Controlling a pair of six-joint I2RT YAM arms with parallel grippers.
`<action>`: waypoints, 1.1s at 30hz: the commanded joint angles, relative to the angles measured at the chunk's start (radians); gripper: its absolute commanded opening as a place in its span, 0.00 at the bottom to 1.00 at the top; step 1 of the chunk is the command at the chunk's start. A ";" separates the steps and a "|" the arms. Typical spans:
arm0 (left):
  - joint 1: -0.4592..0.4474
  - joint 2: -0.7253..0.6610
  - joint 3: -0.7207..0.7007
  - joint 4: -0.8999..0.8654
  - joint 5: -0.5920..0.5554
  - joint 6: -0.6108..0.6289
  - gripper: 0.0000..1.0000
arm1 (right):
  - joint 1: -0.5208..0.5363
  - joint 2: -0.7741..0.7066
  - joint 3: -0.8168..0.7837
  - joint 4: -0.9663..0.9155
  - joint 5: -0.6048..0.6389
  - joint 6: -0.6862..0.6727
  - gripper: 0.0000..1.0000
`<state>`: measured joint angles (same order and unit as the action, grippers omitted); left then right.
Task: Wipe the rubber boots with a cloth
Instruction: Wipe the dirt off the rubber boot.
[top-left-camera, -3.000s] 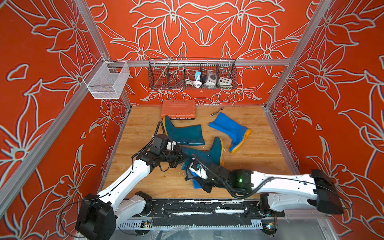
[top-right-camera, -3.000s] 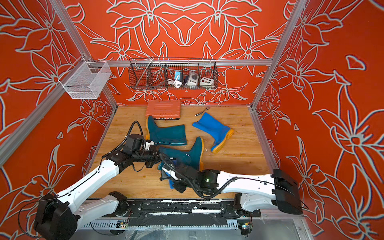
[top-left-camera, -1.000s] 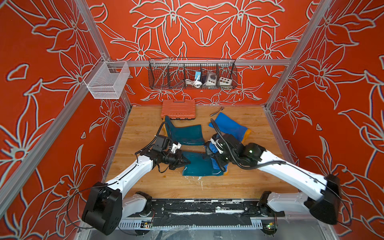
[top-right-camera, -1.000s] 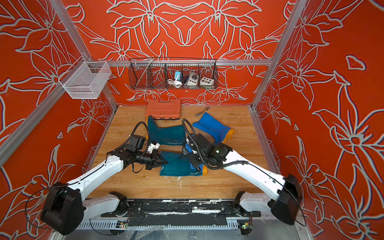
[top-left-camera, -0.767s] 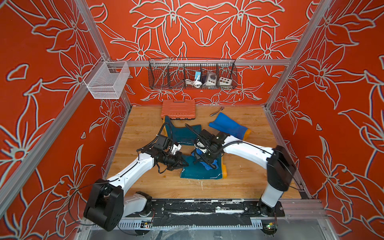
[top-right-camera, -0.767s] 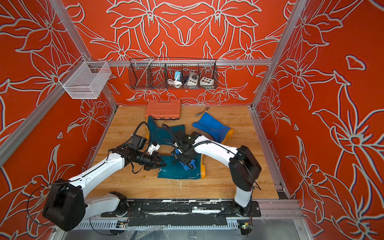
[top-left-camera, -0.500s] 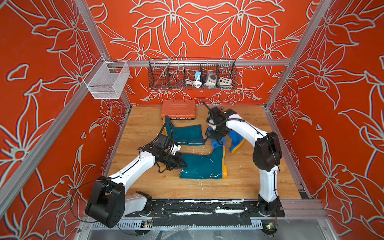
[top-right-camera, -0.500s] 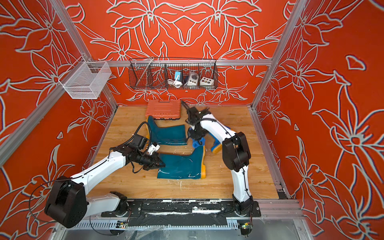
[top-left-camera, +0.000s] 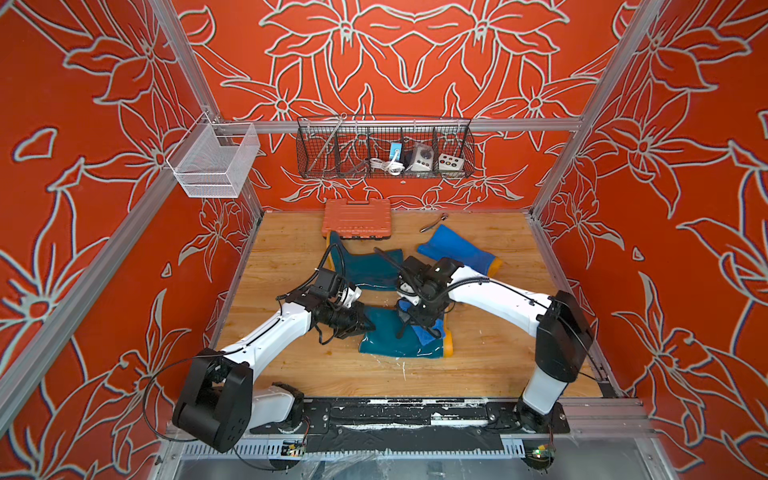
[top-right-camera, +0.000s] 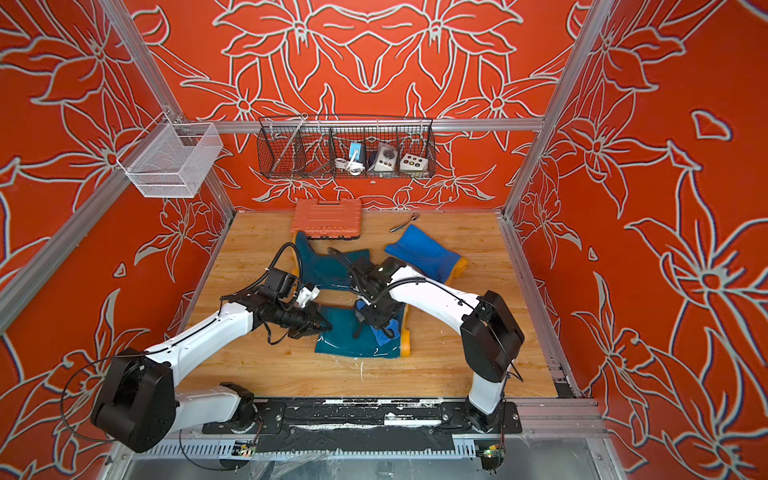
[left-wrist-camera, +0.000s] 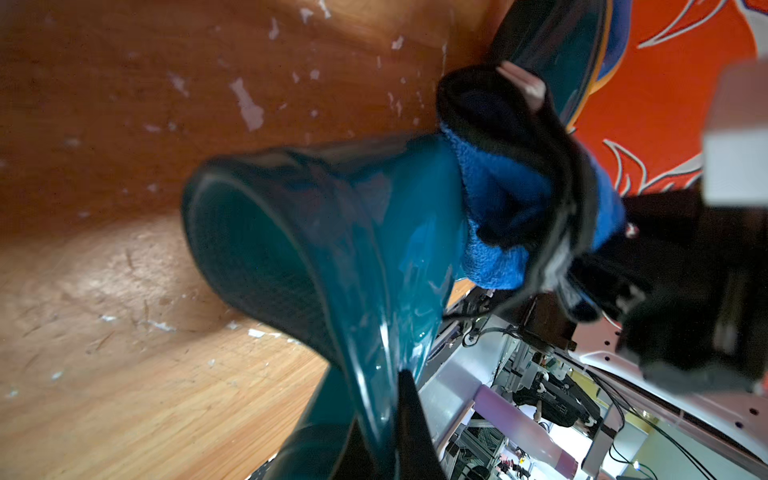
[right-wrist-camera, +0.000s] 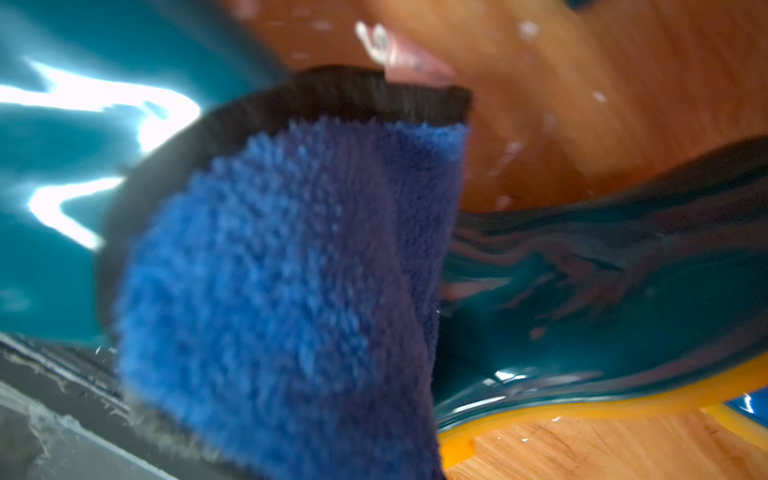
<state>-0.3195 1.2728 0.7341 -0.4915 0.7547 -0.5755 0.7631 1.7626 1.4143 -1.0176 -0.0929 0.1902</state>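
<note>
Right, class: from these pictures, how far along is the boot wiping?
Done: no boot looks visibly finished. In hand: the right gripper presses the cloth on the near teal boot, whose shaft rim the left gripper pinches. Left: the far teal boot and the blue boot, away from the cloth.

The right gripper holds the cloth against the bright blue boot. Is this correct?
No. The right gripper holds the cloth against the near dark teal boot, not the bright blue boot, which lies farther back. Both top views show it.
</note>
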 joint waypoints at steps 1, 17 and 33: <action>0.005 0.005 -0.028 0.032 0.064 0.013 0.00 | -0.163 0.020 0.037 0.077 -0.019 0.007 0.00; 0.007 0.087 -0.091 0.034 0.041 0.035 0.00 | -0.033 -0.208 -0.379 0.318 -0.143 0.248 0.00; 0.007 -0.035 -0.096 -0.002 -0.101 0.020 0.00 | -0.320 -0.031 -0.016 0.144 -0.209 -0.030 0.00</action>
<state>-0.3157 1.2770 0.6495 -0.4473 0.7082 -0.5453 0.4736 1.7264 1.3197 -0.8074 -0.2810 0.2386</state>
